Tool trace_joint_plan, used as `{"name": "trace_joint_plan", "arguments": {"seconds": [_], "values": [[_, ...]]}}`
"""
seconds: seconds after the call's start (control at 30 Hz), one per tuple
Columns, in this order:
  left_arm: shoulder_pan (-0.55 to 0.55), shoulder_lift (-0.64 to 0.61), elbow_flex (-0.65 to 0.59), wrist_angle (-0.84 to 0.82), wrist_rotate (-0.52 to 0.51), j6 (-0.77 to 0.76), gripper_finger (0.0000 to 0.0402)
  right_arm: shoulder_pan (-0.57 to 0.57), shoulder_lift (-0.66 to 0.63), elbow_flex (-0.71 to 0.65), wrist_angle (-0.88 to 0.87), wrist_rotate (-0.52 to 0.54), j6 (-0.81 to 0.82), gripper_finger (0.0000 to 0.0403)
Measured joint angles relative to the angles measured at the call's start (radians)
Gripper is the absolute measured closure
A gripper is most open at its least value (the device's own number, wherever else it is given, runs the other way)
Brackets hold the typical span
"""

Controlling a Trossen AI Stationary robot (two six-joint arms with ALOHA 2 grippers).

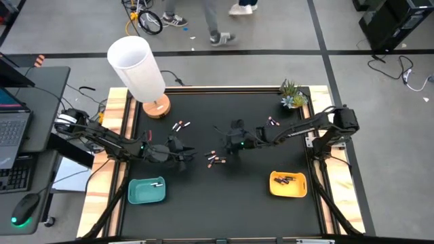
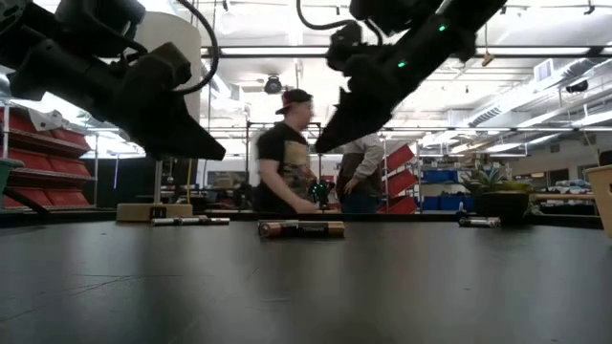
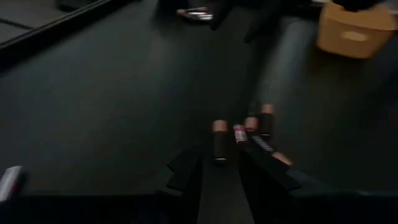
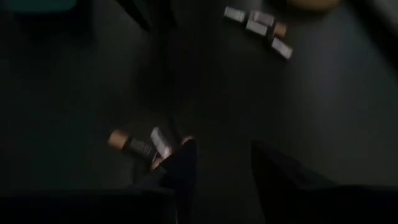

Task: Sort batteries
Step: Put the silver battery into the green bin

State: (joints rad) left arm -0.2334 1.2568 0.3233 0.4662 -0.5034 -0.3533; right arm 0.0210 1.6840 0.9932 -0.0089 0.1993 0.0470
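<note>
Small batteries lie loose on the black table: a group of dark ones with pink ends (image 1: 215, 160) at the middle, another group (image 1: 180, 125) near the lamp, and one (image 1: 273, 122) at the far right. My left gripper (image 1: 192, 156) hangs open above the table just left of the middle group, and its wrist view shows those batteries (image 3: 239, 132) just ahead of its fingers (image 3: 186, 180). My right gripper (image 1: 226, 148) hangs open just far-right of the same group (image 4: 140, 146). Neither gripper has anything between its fingers. Both fingertips (image 2: 212, 153) (image 2: 323, 145) are clear of the table.
A teal tray (image 1: 146, 191) with a couple of pale batteries stands near the front left. A yellow tray (image 1: 288, 184) holding dark batteries stands front right. A white lamp (image 1: 139, 71) is at the far left and a small plant (image 1: 293, 95) at the far right. People move beyond the table.
</note>
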Motion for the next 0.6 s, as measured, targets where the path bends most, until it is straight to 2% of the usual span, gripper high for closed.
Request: {"name": "trace_joint_plan", "arguments": {"seconds": [0.1, 0.27, 0.43, 0.6], "values": [[0.023, -0.022, 0.0, -0.084, -0.027, -0.024, 0.0285, -0.016, 0.047, 0.0, 0.138, 0.04, -0.077, 0.0272], [0.1, -0.043, 0.03, -0.208, -0.026, -0.045, 0.0285, -0.054, 0.106, 0.0, 0.351, 0.027, -0.178, 0.0277], [0.204, -0.04, 0.087, -0.336, 0.015, -0.048, 0.0285, -0.065, 0.132, -0.009, 0.443, 0.016, -0.249, 0.028], [0.319, -0.04, 0.115, -0.362, 0.093, -0.039, 0.0285, -0.068, 0.117, -0.079, 0.544, 0.015, -0.288, 0.0282]]}}
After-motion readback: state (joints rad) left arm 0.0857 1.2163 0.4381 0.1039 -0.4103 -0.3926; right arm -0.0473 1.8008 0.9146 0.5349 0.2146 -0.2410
